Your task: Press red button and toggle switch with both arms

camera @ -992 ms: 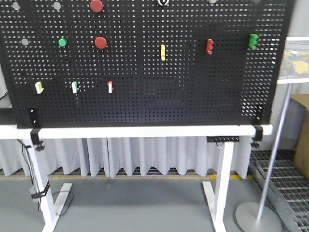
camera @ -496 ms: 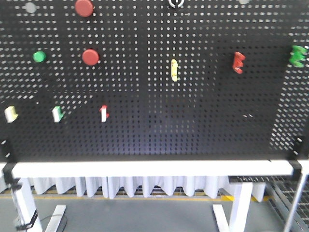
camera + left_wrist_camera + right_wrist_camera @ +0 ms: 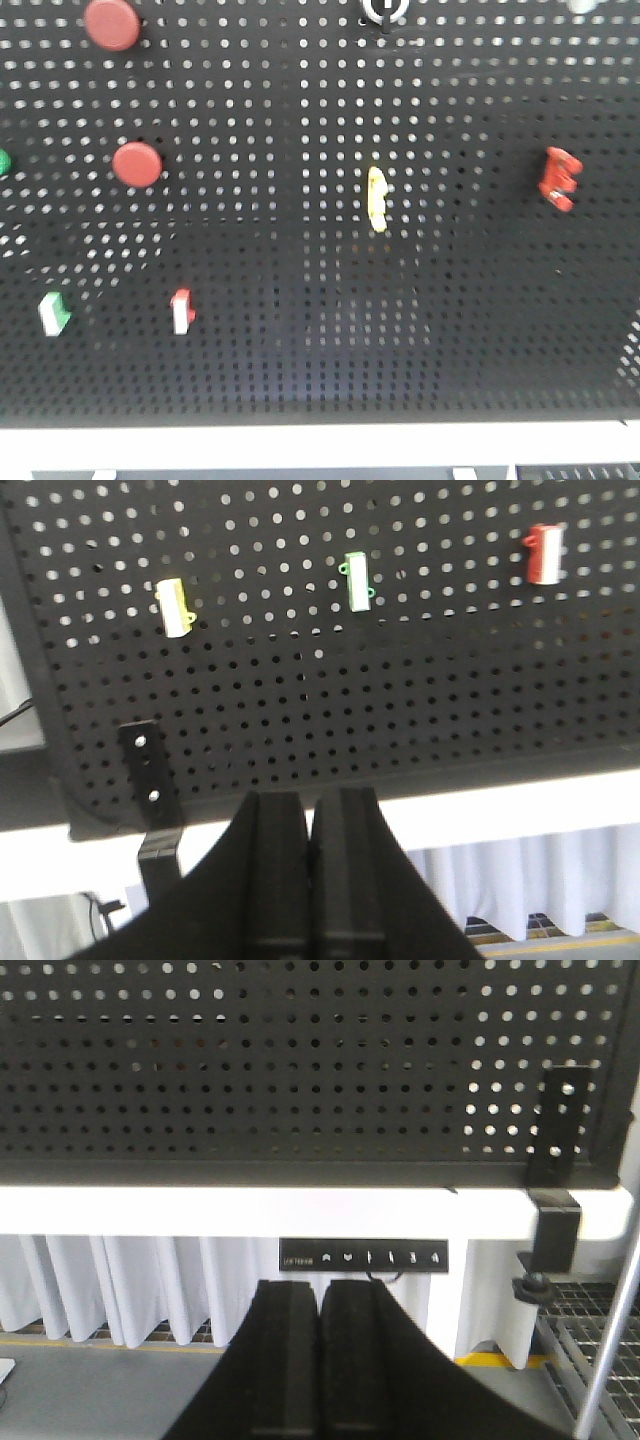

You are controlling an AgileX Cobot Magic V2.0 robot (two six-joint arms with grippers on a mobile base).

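Left gripper (image 3: 310,808): jaws pressed together, empty.
Right gripper (image 3: 320,1295): jaws pressed together, empty.
Red button (image 3: 137,164): pegboard (image 3: 300,300), left.
Toggle switch (image 3: 385,8): top edge, partly cropped.

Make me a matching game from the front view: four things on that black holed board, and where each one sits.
Things:
1. toggle switch
2. yellow lever
3. red clip
4. lower red button

Places:
A. far right
B. left side
C. top edge
D. middle

Pairs: 1-C, 2-D, 3-A, 4-B.
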